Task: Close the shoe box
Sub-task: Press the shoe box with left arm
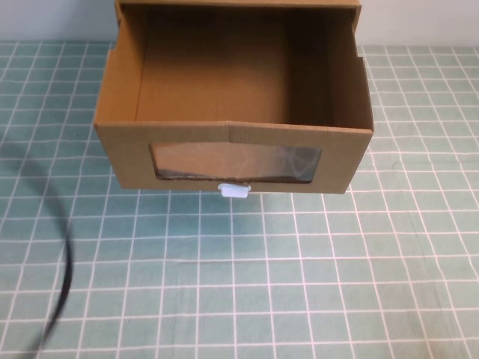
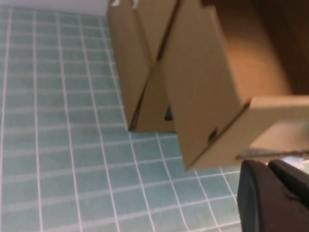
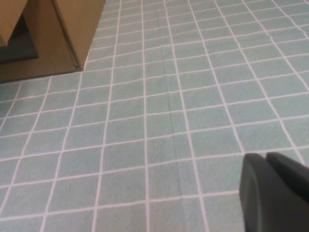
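1. The brown cardboard drawer-style shoe box sits at the far middle of the green gridded mat, its drawer pulled out and open at the top.
2. The front panel carries a wide clear plastic window with a small white pull tab just below it.
3. The left gripper appears only in its wrist view, near the drawer's front corner; fingers pressed together.
4. The right gripper hangs over bare mat, apart from the box; fingers pressed together.
5. A blurred dark cable crosses the mat at near left.
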Available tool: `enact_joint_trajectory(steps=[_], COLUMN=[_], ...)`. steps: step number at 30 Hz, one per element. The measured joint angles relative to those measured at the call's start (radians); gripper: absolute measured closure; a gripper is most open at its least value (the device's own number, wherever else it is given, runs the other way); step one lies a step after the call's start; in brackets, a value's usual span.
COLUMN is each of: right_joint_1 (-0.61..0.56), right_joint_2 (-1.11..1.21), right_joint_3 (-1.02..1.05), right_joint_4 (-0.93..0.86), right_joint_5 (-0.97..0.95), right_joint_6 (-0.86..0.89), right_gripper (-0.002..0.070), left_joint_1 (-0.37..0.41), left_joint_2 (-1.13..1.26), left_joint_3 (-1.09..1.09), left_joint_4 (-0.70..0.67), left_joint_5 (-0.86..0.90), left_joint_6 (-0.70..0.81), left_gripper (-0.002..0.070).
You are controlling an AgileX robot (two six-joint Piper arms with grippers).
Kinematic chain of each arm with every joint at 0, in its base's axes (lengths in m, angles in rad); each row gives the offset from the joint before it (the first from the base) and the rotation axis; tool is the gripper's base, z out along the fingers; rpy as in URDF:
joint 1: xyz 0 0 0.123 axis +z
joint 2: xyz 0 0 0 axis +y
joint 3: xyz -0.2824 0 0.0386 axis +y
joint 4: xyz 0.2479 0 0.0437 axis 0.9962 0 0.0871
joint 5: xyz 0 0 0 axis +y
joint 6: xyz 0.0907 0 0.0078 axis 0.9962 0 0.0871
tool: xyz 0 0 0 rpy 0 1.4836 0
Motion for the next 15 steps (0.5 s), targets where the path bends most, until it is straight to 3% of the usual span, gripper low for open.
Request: enact_joint_trajectory(steps=[9,15], right_joint_1=[0.0,0.0], right_joint_2=[0.0,0.0], right_joint_3=[0.0,0.0], right_joint_4=[0.0,0.0], right_joint_5=[0.0,0.0], right_joint_6=[0.0,0.0], right_gripper=[0.0689,0.0689], left_joint_1=[0.0,-0.077], left_joint_2=[0.611,0.956], left_joint_3=[-0.685,-1.063], left_joint_4=[-0.113,-0.13], left_joint_5=[0.21,0.277], left_joint_6=[0.264,0.311], left_gripper=[0.068,0.068])
